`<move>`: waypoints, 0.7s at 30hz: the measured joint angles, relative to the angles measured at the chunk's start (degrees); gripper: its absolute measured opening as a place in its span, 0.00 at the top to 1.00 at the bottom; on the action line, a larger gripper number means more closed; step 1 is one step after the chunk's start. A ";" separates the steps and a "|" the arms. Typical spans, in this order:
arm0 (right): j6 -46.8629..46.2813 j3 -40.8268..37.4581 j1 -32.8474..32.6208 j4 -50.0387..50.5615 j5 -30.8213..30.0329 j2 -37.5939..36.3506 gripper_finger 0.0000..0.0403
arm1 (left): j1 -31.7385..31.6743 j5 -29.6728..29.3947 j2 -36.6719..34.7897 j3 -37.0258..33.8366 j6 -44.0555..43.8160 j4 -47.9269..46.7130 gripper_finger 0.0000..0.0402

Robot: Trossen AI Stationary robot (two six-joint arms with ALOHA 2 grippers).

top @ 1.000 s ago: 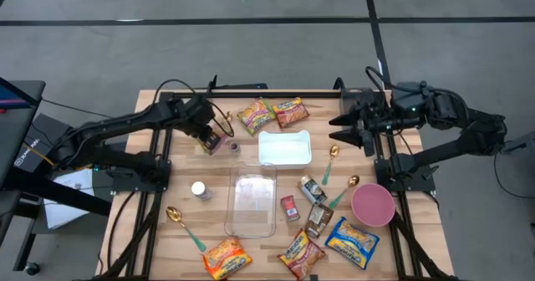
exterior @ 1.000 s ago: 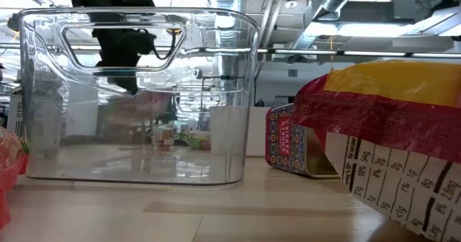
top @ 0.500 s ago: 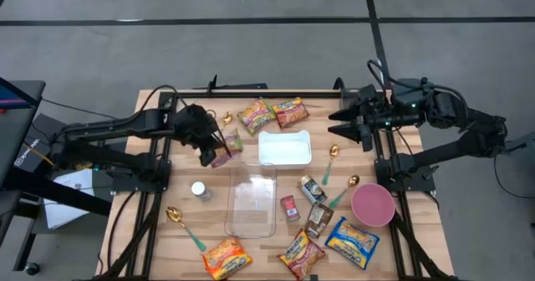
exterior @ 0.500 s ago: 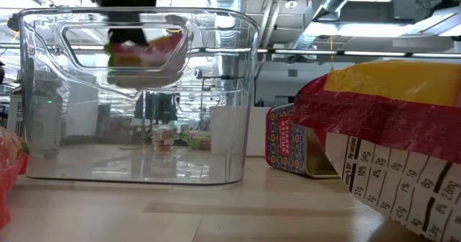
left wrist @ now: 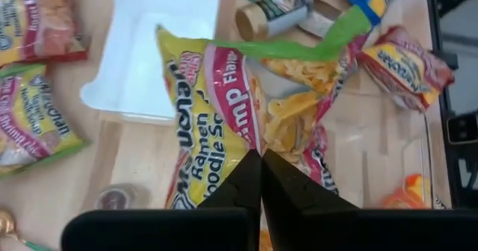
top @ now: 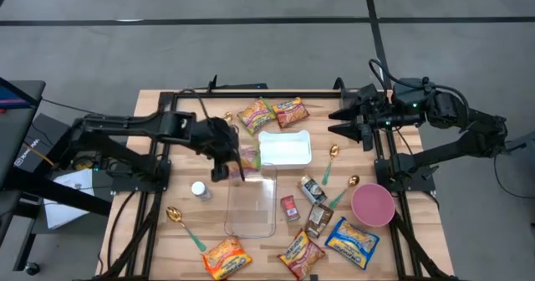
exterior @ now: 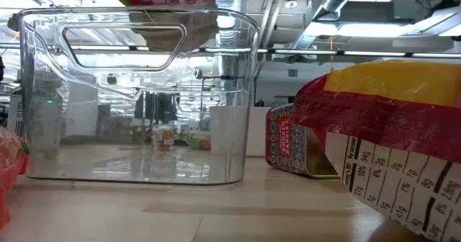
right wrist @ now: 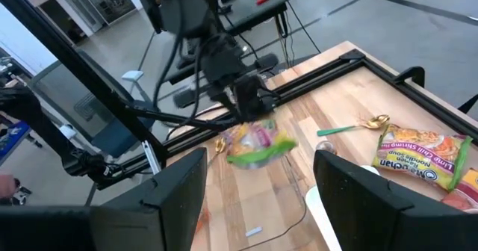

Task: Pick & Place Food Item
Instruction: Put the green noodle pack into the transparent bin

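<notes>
Pinching the ramen packet (left wrist: pixel 224 124) tight, my left claw (top: pixel 227 157) held it in the air over the clear container's (top: pixel 251 210) far end. Farther off, my right claw (top: pixel 341 127) waited agape and empty above the counter's (top: pixel 184 222) edge.

We see the yellow-red-green ramen packet (left wrist: pixel 246 124), crumpled, hanging over the clear bin's (top: pixel 251 206) 11 o'clock corner.

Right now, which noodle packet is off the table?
The shrimp ramen packet pinched in the left gripper, hanging above the clear bin; the others lie flat.
</notes>
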State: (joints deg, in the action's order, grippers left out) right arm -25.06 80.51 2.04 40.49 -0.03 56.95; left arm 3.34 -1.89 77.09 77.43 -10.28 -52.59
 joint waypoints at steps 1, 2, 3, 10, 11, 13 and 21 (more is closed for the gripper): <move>0.00 0.00 0.00 0.00 0.02 0.00 0.40 | 0.74 -0.19 1.01 0.75 0.00 -0.29 1.00; 0.00 0.00 0.00 0.00 0.02 0.00 0.40 | 1.51 -0.24 1.82 1.27 0.00 -0.45 1.00; 0.00 0.00 0.00 0.00 0.02 0.00 0.40 | 2.30 -0.24 2.57 1.73 0.00 -0.49 1.00; 0.06 0.00 0.00 0.00 0.09 0.00 0.40 | 7.31 -3.15 6.50 2.23 -3.20 1.29 1.00; 0.13 0.00 0.00 0.00 0.10 0.00 0.40 | 7.90 -3.93 7.04 2.23 -3.98 1.93 1.00; 0.13 0.00 -0.02 0.00 0.19 0.00 0.40 | 9.07 -5.40 8.21 2.23 -5.04 3.02 1.00; 2.35 0.00 -0.04 0.15 3.25 0.00 0.40 | 10.63 -5.84 13.25 2.25 -8.71 5.00 1.00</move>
State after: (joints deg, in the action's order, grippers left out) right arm -22.71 80.51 2.00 40.64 3.22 56.95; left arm 13.98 -7.74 90.34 79.68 -18.99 -47.59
